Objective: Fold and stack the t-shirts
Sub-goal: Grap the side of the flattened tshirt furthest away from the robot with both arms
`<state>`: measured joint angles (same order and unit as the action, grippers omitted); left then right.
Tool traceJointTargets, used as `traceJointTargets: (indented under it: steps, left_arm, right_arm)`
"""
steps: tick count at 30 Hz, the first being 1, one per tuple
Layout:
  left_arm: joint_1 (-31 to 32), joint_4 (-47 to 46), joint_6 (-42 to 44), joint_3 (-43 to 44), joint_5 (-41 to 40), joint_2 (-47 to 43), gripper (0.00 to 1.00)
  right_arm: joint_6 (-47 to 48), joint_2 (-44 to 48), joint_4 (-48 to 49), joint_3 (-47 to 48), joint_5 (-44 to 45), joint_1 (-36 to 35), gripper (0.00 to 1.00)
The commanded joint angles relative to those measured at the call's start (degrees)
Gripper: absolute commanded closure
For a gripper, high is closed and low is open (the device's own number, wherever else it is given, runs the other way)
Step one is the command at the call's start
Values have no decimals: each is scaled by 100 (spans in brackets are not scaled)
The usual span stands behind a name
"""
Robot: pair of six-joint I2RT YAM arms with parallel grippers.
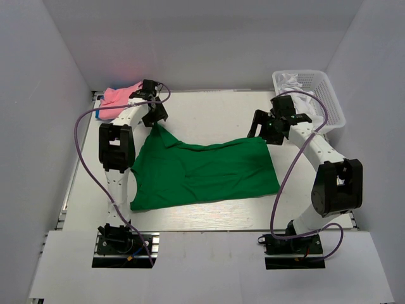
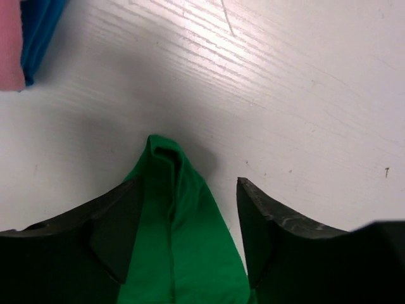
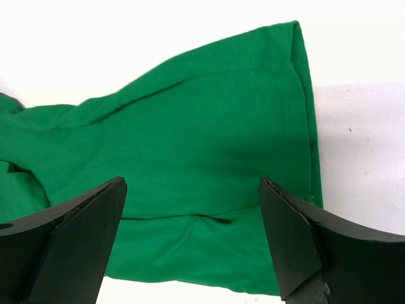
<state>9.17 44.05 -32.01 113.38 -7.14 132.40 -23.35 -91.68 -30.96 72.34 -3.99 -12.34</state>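
Tabletop [image 1: 209,114] basket [image 1: 330,95] holds cloth [image 1: 291,81]; left hand [image 2: 190,183], right hand [image 3: 191,183] gape empty over green t-shirt [image 1: 202,171].

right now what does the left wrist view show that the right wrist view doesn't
Only left wrist: pink shirt and blue shirt at top left, plus a peaked corner of the green shirt. Only right wrist: a broad spread of that shirt, its straight edge at right. Both: green shirt between open jaws, over the table.

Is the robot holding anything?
Nothing is held. The open left gripper straddles a pointed corner of the green t-shirt; the open right gripper hovers over its other end.
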Motion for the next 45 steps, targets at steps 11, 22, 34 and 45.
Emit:
traceJointTargets:
  steps: [11,22,34,45]
  left_arm:
    - [-12,-336,-113,70,-33,207,100]
    - [-12,-230,-113,-202,89,-232,100]
    - [-12,-336,-113,-545,520,-733,100]
    - [-12,-283,-60,-861,818,-997,100]
  right_arm:
    - [24,-122,-288,123,372,47,10]
    - [-328,-1017,82,983,1462,-14,10]
    - [-293,-2424,626,1485,2420,-49,12]
    - [-134,-2636,1294,1142,2306,-58,25]
